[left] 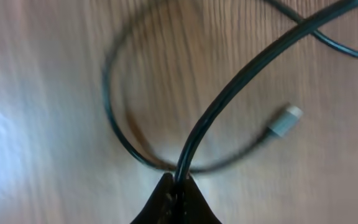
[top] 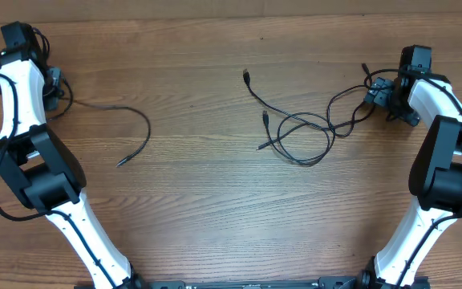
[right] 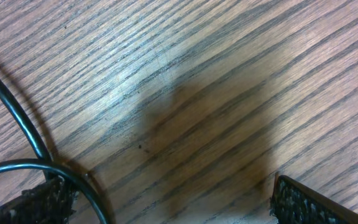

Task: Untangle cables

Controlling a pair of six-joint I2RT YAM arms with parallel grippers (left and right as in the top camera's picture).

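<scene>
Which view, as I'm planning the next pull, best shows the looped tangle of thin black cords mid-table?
Overhead: the whole looped tangle of thin black cords, crossings and plug ends, is visible. The right wrist catches only two curved stretches at its edge; the left wrist shows none of it.

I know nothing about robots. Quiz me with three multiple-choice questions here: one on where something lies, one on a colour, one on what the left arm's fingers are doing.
1. Where on the table does the tangled bunch of cables lie?
A) nearer the right arm
B) under the left arm
C) over the front edge

2. What colour are they?
A) white
B) red
C) black

3. The left fingers are:
A) wide open
B) shut on a cable
C) shut on nothing

Answers: 1 A, the overhead view shows the loops right of centre; 2 C, every strand is black; 3 B, the left wrist view shows the cable pinched between them.
</scene>
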